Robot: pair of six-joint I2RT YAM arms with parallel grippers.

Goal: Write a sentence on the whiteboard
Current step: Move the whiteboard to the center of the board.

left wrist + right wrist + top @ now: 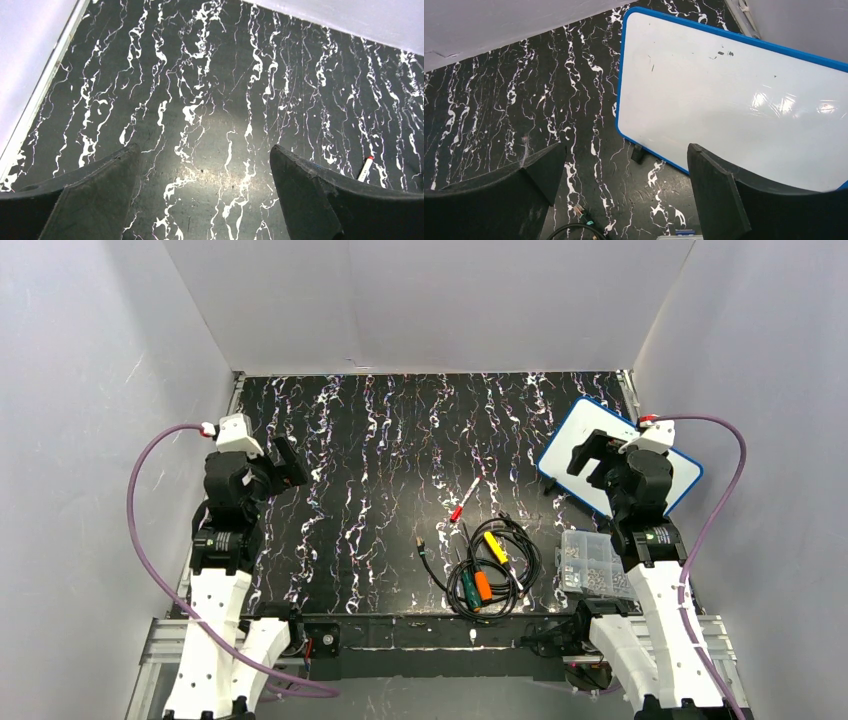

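Black marble-patterned desk (400, 440), veined in white and closed in by plain white walls (450, 300), with two robot arms bolted at its near edge. The whiteboard (585, 420), blue-rimmed with rounded corners, sits in the far right corner of the desk, turned askew to the desk's edges and close to the right wall. Seen from the right wrist, the whiteboard's (734, 100) face is white but for a few small dark specks and a patch of glare. A small dark object (637, 153) sits at its near rim.

The right pincer (590, 455) hangs above the board's near edge with its jaws wide apart and nothing between them. In its own wrist view the right pincer (626, 150) frames bare desk and the board's lower left corner. The left pincer (288, 465), well apart at the desk's left side, also stands spread and empty. The left wrist view shows the left pincer (202, 155) above bare marbled surface.

A red-capped white marker (465, 498) lies near the middle of the desk, between the two arms, and shows again at the right edge of the left wrist view (365, 168). Nearer the arms lies a coil of black cables (490, 570) with yellow, orange and green screwdrivers. Just to its right stands a clear plastic screw box (592, 565).
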